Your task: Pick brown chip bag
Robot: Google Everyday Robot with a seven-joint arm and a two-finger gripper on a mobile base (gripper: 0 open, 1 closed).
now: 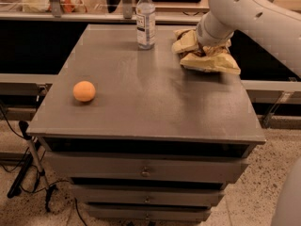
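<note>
The brown chip bag (212, 62) lies crumpled at the back right of the grey table top (146, 102); mostly its pale yellow side shows, with a dark patch under the arm. My gripper (203, 50) is down on the bag's middle, largely covered by the white wrist (214, 27) that reaches in from the upper right. The part of the bag under the wrist is hidden.
A clear water bottle (145, 20) with a white label stands upright at the back, just left of the bag. An orange ball (84, 91) sits near the left edge. The table is a drawer cabinet (143, 171). A shelf with clutter runs behind.
</note>
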